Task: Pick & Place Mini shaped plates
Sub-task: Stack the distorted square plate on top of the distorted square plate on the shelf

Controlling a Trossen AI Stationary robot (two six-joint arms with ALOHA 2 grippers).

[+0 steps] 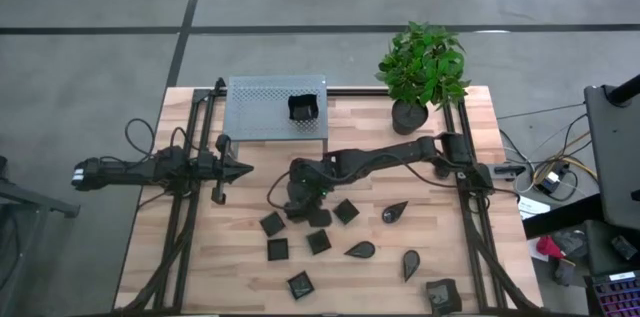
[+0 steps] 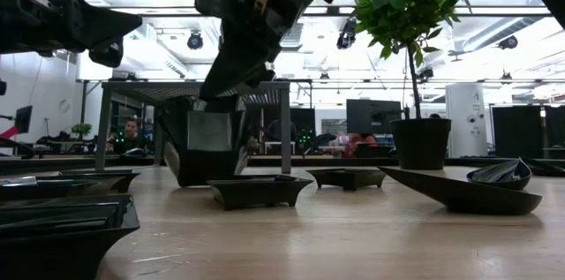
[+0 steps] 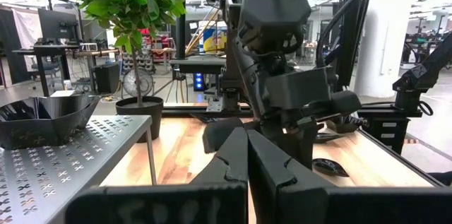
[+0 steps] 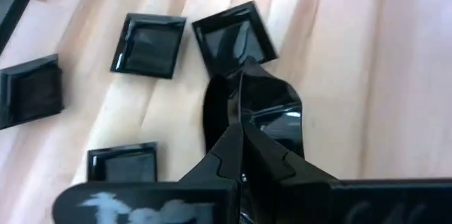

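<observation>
The right tool (image 1: 303, 200) is down at the middle of the table (image 1: 470, 257), its fingers clamped on the rim of a square mini plate (image 4: 272, 114), which hangs tilted just above the wood. The other mini shaped plates (image 1: 318, 242) (squares and teardrops) lie scattered toward the near edge, and one more sits on the perforated metal stand (image 1: 255, 107) at the far side. The left tool (image 1: 240, 168) is closed on nothing, hovering at the left beside that stand.

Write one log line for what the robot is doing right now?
right claw: shut on square mini plate, above table | left claw: shut, empty, waiting beside mesh shelf | shelf: one plate
</observation>
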